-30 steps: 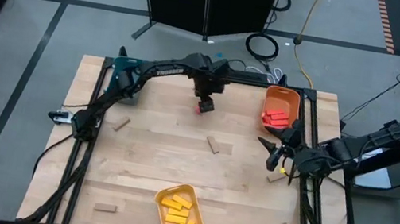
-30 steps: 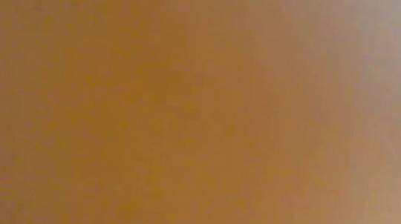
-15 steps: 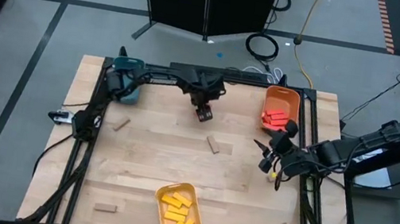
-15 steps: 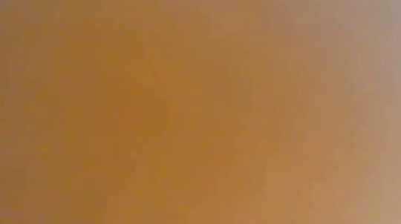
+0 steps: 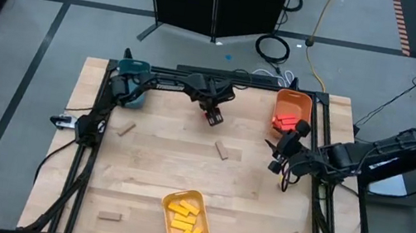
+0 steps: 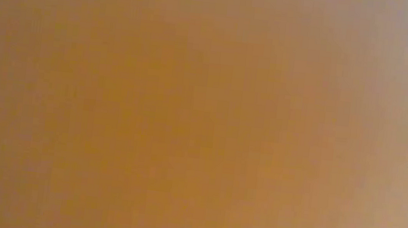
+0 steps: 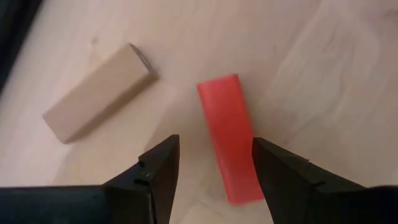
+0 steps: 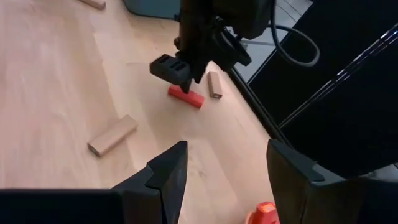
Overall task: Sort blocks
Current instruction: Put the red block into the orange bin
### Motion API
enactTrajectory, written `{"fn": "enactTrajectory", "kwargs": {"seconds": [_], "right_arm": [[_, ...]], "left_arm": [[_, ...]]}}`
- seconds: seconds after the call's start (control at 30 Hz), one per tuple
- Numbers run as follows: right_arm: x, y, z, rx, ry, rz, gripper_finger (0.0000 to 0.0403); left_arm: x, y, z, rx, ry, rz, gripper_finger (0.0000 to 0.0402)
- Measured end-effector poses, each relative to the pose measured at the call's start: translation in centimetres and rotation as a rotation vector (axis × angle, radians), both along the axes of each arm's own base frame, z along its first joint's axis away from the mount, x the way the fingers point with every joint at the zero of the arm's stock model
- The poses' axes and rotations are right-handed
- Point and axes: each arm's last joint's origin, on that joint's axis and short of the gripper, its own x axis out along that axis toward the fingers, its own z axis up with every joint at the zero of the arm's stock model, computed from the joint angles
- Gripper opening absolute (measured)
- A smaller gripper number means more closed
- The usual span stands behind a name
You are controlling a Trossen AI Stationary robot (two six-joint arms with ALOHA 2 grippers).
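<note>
The left gripper (image 5: 213,117) hangs over the upper middle of the table (image 5: 150,166), fingers spread with nothing between them, and right under it lies a red block (image 7: 229,135) flat on the wood. In the left wrist view that block sits in the gap between the two dark fingers, nearer one of them and a little askew to them, so this looks like a line-up for a pick. A tan block (image 7: 98,91) lies just beside it, apart and untouched. The left arm is stretched nearly flat along the table's top edge, wrist bent down at the end. Over on the right, the right gripper (image 5: 278,157) hovers just below the orange tray (image 5: 294,102), where red blocks (image 5: 282,123) are already gathered; its fingers stand apart and hold nothing. That arm reaches in from the right edge, folded, seemingly waiting. At the bottom centre the yellow tray (image 5: 208,221) holds yellow blocks (image 5: 184,222), and a teal tray (image 5: 130,92) sits upper left. More tan blocks (image 5: 222,150) are scattered across the table, still unsorted. The low view shows only an orange blur.
</note>
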Motion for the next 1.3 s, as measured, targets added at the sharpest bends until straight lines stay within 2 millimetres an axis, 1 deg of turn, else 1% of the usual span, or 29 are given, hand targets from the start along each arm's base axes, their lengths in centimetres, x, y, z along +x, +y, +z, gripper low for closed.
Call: {"fn": "enactTrajectory", "kwargs": {"seconds": [0.17, 0.47, 0.7, 0.83, 1.3], "right_arm": [[0.3, -0.4, 0.0, 0.010, 0.035, 0.050, 0.0161], [1.1, -1.2, 0.5, -0.003, 0.034, 0.128, 0.0161], [1.1, -1.7, 0.5, -0.012, 0.056, 0.134, 0.0161], [1.2, -1.9, 0.5, -0.006, 0.053, 0.121, 0.0161], [1.2, -1.8, 0.4, 0.056, 0.046, 0.163, 0.0161]], "left_arm": [[-0.5, 0.0, -0.1, -0.048, 0.030, 0.042, 0.0196], [-1.0, 0.0, -0.2, -0.091, 0.055, 0.067, 0.0196], [-0.3, -1.2, 0.0, -0.100, 0.039, 0.032, 0.0196], [-0.2, -1.2, 0.0, -0.099, 0.039, 0.030, 0.0196], [-0.2, -1.6, 0.0, -0.098, 0.042, 0.052, 0.0196]]}}
